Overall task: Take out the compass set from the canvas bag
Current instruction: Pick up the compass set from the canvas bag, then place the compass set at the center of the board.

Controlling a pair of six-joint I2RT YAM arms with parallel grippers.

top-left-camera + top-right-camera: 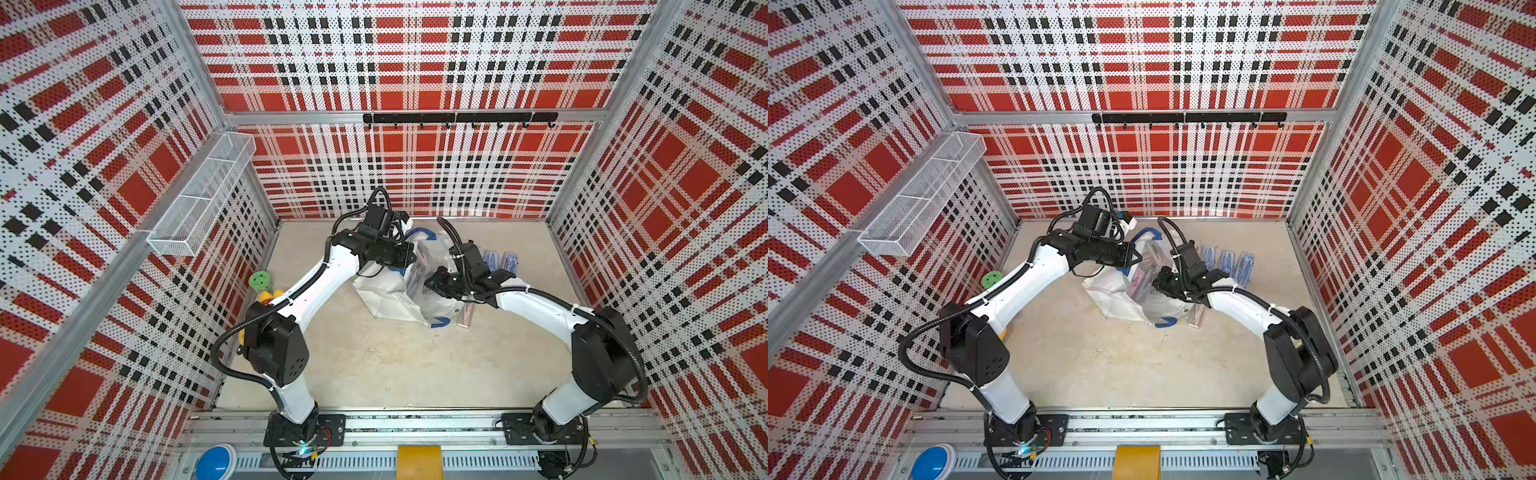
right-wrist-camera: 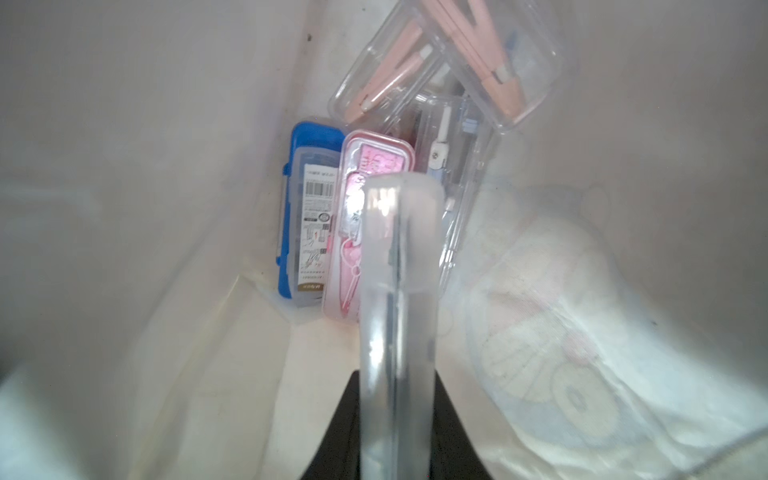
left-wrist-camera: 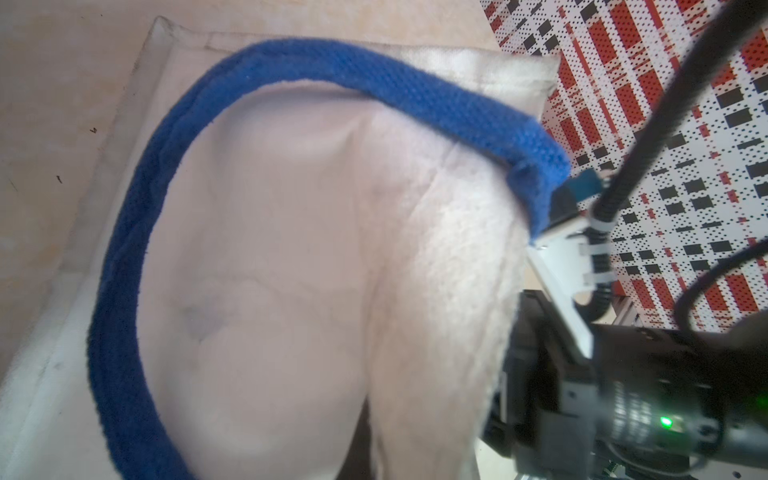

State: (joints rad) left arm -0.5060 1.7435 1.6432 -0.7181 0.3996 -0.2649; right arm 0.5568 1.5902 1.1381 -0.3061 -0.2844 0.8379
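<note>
Compass set cases we meet from the middle of the table (image 1: 415,365) onward. At its far left edge stands a green round object (image 1: 259,280) with yellow pieces (image 1: 270,296) just beside it. Next comes the left gripper (image 1: 1133,258): its fingers are closed on the raised rim of the canvas bag (image 1: 384,293), close to a blue handle (image 3: 374,75), though the pinched spot itself is hidden from us. The canvas bag stands in the middle of the table, slumped and with its mouth open. Inside it the right gripper (image 2: 397,399) has its fingers shut tight on a compass set (image 2: 399,270) in a clear case, held edge-on to the wrist camera. Deeper in the bag we see a blue case (image 2: 305,208), a pink case (image 2: 351,232) touching it, and three more clear cases (image 2: 449,75) piled against them. To the right of the bag, three blue-tinted cases (image 1: 1227,261) lie side by side, and one pinkish case (image 1: 1196,318) lies just beside the bag, on the side nearer to the robot bases
</note>
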